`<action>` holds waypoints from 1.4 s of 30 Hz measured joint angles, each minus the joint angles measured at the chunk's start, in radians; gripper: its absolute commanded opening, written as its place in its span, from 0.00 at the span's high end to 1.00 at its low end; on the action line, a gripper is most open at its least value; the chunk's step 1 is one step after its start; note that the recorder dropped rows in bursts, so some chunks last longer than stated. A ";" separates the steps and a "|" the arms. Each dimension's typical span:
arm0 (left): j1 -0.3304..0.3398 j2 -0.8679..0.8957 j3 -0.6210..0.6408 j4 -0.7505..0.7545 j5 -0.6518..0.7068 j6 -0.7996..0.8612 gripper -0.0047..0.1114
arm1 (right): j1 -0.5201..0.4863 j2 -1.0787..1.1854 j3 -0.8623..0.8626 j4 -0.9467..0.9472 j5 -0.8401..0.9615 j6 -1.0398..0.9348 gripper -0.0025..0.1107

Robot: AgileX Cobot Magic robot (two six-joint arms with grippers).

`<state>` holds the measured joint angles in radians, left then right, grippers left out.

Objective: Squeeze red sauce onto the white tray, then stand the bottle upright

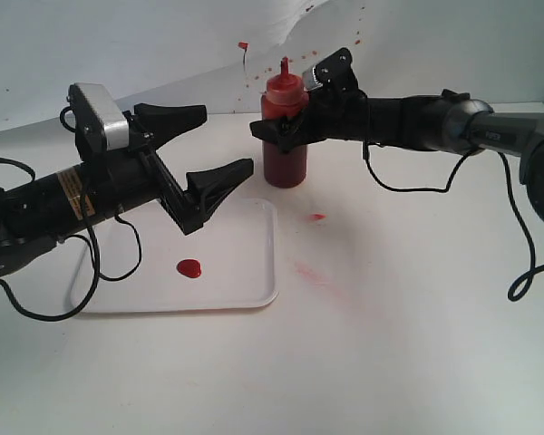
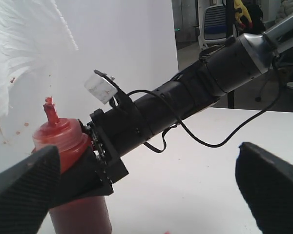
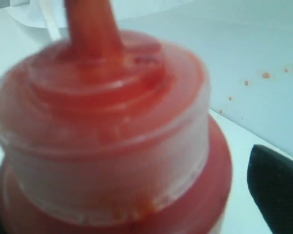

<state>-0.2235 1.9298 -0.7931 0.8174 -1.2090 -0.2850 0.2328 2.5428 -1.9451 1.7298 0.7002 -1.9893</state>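
The bottle [image 1: 285, 154] stands upright on the surface [image 1: 390, 326] in the upper middle of the exterior frame, just past the upper right corner of the white tray [image 1: 240, 245], nozzle up; a rounded blob of red sauce [image 1: 189, 268] lies on the tray, lower left of centre, so the squeezing looks done and the bottle looks set down as asked; what seems left, by my judgement, is only for the right arm to draw clear without tipping it; a small red spot [image 1: 317, 217] and a faint smear [image 1: 308, 270] lie on the bare surface right of the tray, off target; the right hand [image 1: 274, 127] brackets the bottle's shoulder, and in its wrist view one dark finger [image 3: 278, 190] stands apart from the bottle wall with white showing between, so the grip reads as released, though the other finger is barely seen; the left hand [image 1: 228, 140] hovers over the tray at the left of the frame, spread wide, empty, touching nothing.
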 measured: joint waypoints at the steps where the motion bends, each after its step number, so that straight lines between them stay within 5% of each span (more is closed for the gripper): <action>1: 0.000 0.000 0.000 0.000 0.000 0.000 0.18 | 0.000 -0.014 0.000 0.000 0.020 0.005 0.05; 12: 0.000 0.000 0.000 0.002 0.000 0.000 0.18 | 0.000 -0.223 0.000 0.007 0.135 0.033 0.06; 15: 0.000 0.000 0.000 0.002 0.000 0.000 0.18 | 0.000 -0.305 0.000 -0.018 0.136 0.057 0.12; 18: 0.000 0.000 0.000 0.002 0.000 0.000 0.18 | 0.000 -0.396 0.000 -0.096 0.128 0.121 0.31; 24: 0.000 -0.006 0.000 0.004 0.000 0.000 0.18 | 0.000 -0.553 -0.004 -0.487 0.099 0.473 0.98; 27: 0.000 -0.036 0.000 0.022 0.000 0.000 0.20 | 0.000 -0.595 -0.004 -0.727 0.110 0.700 0.98; 31: 0.000 -0.099 0.000 0.095 0.000 -0.011 0.38 | 0.000 -0.648 -0.004 -0.908 0.194 0.867 0.98; 38: 0.000 -0.230 0.000 0.260 0.000 -0.054 0.93 | 0.000 -0.753 -0.004 -1.065 0.327 1.010 0.98; 42: 0.000 -0.300 0.000 0.291 0.004 -0.139 0.96 | 0.000 -0.809 -0.004 -1.145 0.370 1.084 0.98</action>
<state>-0.2235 1.6296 -0.7931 1.1088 -1.2054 -0.4239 0.2328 1.7338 -1.9488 0.5845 1.0706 -0.9053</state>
